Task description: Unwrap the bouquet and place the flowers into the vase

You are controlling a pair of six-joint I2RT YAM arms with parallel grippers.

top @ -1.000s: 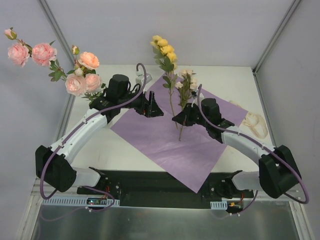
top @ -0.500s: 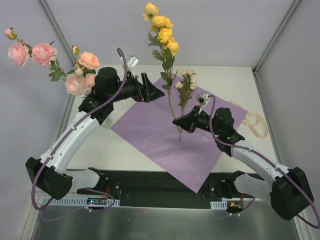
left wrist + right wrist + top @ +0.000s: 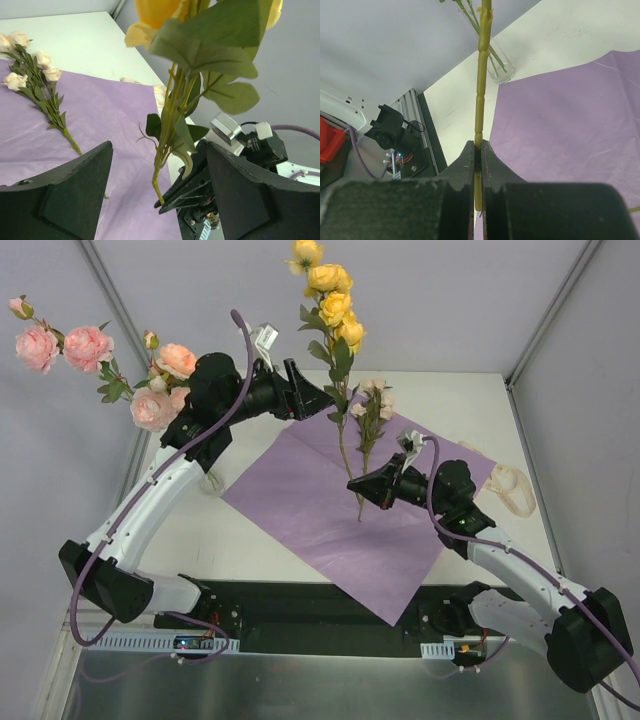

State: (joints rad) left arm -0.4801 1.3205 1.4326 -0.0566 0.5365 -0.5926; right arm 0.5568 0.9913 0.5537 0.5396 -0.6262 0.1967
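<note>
Well into the placing step, judging by the layout: unwrapping done, with the purple paper (image 3: 300, 505) spread flat on the table (image 3: 450, 400) and the cream ribbon (image 3: 508, 490) lying apart near the right edge. Pink roses (image 3: 90, 345) standing in the vase (image 3: 499, 67) at the left, just off the paper's left corner, half hidden behind the left arm in the top view. Clenching the right gripper (image 3: 357, 488) on the low end of the yellow rose stem (image 3: 340, 445), held upright above the middle of the paper, blooms high over the table. Facing that same stem higher up with the left gripper (image 3: 322, 400), jaws spread wide and gripping nothing; impossible to tell from these views whether a leaf brushes a finger. Cream sprig (image 3: 372, 405) lying on the paper just behind the raised stem, not yet picked up. Looks like a handover or a steadying grip in the making. Next, probably: closing the left jaws on the stem above the right grip, letting go on the right, then carrying the stem left to the vase and lowering its cut end through the narrow neck beside the pink stems. Calls for a near-vertical approach and a slow descent, given little room in the neck and a top-heavy load likely to tip so small a vase. After that, the cream sprig to fetch.
</note>
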